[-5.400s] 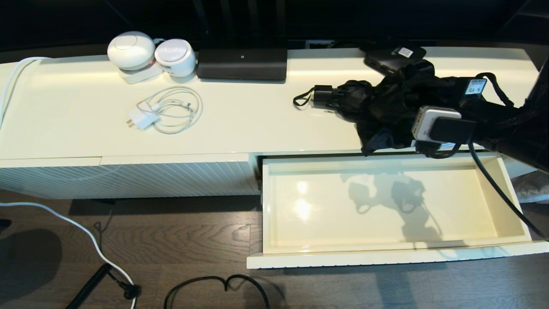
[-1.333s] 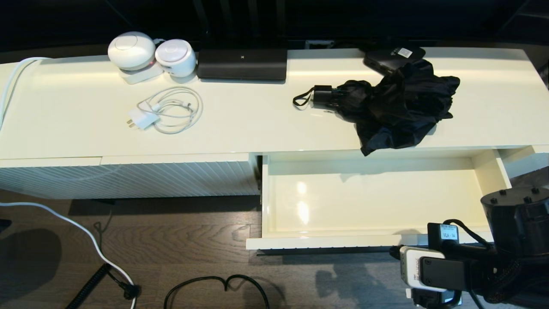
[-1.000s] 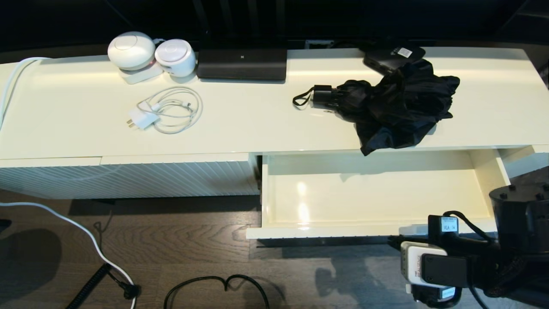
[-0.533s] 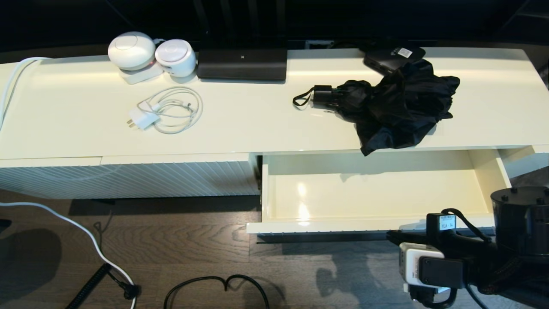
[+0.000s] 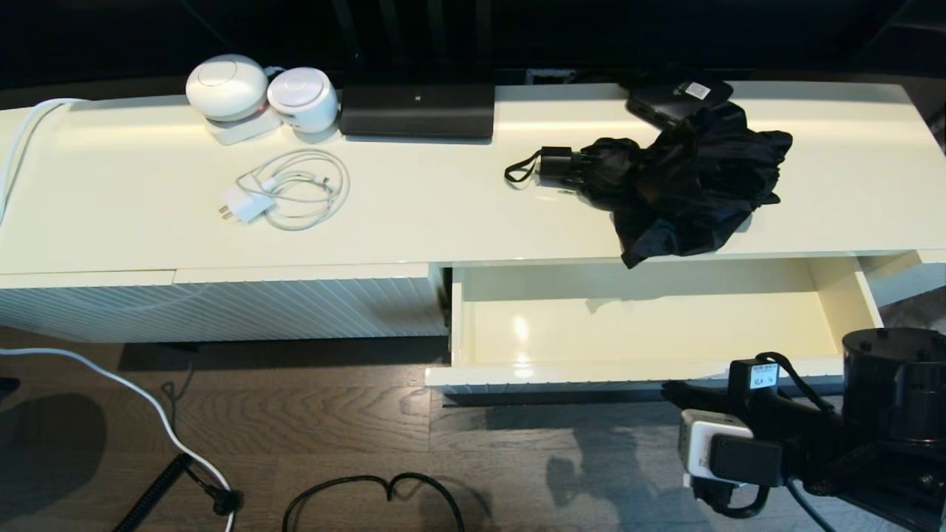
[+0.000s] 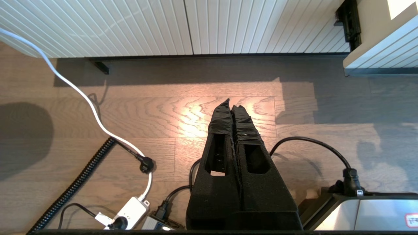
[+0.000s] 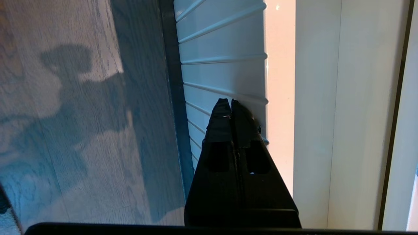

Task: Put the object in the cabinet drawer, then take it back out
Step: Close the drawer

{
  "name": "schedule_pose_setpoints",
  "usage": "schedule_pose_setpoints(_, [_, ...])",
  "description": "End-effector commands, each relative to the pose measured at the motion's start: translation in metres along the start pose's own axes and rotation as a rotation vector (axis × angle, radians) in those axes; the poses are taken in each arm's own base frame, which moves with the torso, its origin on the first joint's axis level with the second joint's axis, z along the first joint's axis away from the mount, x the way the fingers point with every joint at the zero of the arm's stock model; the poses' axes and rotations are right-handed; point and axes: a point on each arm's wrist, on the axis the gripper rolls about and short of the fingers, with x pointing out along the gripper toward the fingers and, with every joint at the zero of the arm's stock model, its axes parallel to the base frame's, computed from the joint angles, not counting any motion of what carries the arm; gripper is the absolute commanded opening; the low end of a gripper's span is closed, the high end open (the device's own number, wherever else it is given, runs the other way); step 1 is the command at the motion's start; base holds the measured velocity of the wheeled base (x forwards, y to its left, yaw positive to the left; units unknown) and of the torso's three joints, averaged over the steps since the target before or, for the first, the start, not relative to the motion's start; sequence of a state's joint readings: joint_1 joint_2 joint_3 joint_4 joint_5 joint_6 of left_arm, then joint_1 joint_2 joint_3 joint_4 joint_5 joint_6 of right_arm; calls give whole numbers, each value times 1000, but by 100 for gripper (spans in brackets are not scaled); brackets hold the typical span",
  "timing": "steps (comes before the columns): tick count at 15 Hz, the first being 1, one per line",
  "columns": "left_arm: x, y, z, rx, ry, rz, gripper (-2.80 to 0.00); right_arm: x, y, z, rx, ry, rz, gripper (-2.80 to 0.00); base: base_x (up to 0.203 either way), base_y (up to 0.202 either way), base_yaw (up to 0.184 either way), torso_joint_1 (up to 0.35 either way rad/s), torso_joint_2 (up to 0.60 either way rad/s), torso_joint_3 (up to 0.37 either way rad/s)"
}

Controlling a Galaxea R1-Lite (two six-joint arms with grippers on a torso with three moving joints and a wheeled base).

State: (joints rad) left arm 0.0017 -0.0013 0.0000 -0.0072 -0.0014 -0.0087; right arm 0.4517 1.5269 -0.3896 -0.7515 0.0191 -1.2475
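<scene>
Our right claw (image 7: 231, 104), fingers pressed together, touches the near ribbed front of the wide cream-white drawer (image 5: 635, 373), half open. Black rumpled folding umbrella (image 5: 680, 185) lies on the tabletop (image 5: 414, 214), far of the claw, long axis left-right; left claw (image 6: 232, 106) parked, also closed.

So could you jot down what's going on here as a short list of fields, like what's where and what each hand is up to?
umbrella: lying on the cabinet top, its fabric overhanging the front edge
drawer: partly open, nothing inside
right hand: shut, fingertips pressed against the drawer's ribbed front
left hand: shut, holding nothing, hanging above the wooden floor
charger and cable: coiled on the cabinet top, left of the umbrella
small black box: at the back, behind the umbrella
</scene>
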Motion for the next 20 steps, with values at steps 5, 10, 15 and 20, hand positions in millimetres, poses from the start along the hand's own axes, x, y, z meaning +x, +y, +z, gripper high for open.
schedule_pose_setpoints(5, [0, 0, 0, -1, -2, 0, -280, 8, -9, -5, -57, -5, -103, -280, 0, 0, 0, 0, 0, 0])
schedule_pose_setpoints(10, [0, 0, 0, -1, -2, 0, -280, 16, -21, -13, -100, -3, -189, -280, 0, 0, 0, 0, 0, 0])
schedule_pose_setpoints(15, [0, 0, 0, -1, -2, 1, -280, 26, -25, -24, -99, -13, -210, -280, 0, 0, 0, 0, 0, 0])
schedule_pose_setpoints(20, [0, 0, 0, -1, -2, 0, -280, 42, -35, -31, -105, -36, -267, -280, 0, 0, 0, 0, 0, 0])
